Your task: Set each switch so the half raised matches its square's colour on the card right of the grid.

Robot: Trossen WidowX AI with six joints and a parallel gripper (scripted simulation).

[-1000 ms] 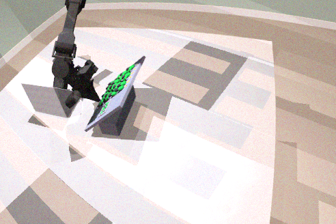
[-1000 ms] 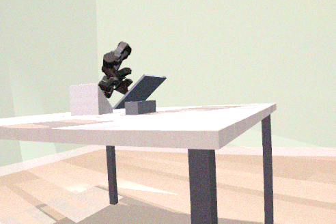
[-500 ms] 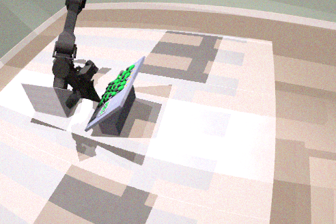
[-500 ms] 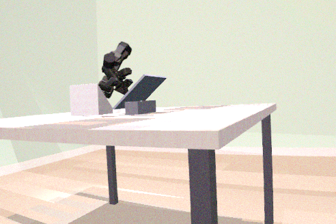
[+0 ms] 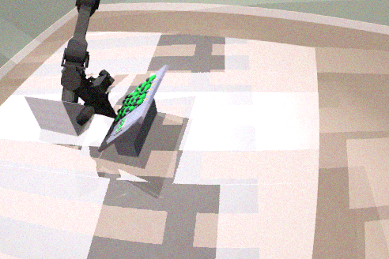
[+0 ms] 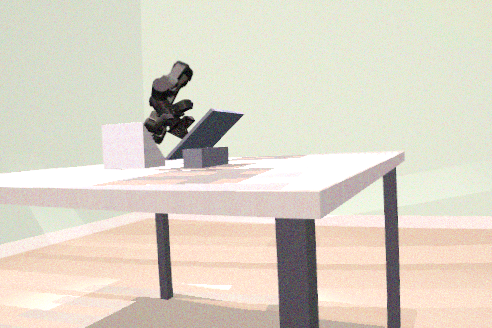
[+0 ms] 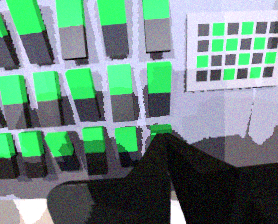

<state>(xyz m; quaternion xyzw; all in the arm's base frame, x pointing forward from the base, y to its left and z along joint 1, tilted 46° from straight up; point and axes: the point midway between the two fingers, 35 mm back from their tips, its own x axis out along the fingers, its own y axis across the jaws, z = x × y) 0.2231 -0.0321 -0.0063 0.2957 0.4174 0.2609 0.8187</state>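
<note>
The tilted panel (image 5: pixel 135 124) (image 6: pixel 212 130) (image 7: pixel 207 111) carries rows of two-tone switches, green on the far half and dark grey on the near half. The card (image 7: pixel 191 55) is right of the grid. Its nearest row reads dark, dark, green, dark, green, dark; the row beyond reads green, dark, dark, green, dark, green. My gripper (image 5: pixel 115 116) (image 6: pixel 186 135) (image 7: pixel 162 139) is shut and empty. Its tip is at the nearest row's rightmost switch (image 7: pixel 161 128), hiding its near half; contact cannot be told. Left of it is another nearest-row switch (image 7: pixel 126 138). Many raised ends are hard to tell.
A dark block (image 5: pixel 127 148) (image 6: pixel 192 158) supports the panel. A pale box with a sloping side (image 5: pixel 51 115) (image 6: pixel 122 146) stands beside the arm, on the near side of the panel. The table's edge (image 6: pixel 165 199) shows in the exterior view.
</note>
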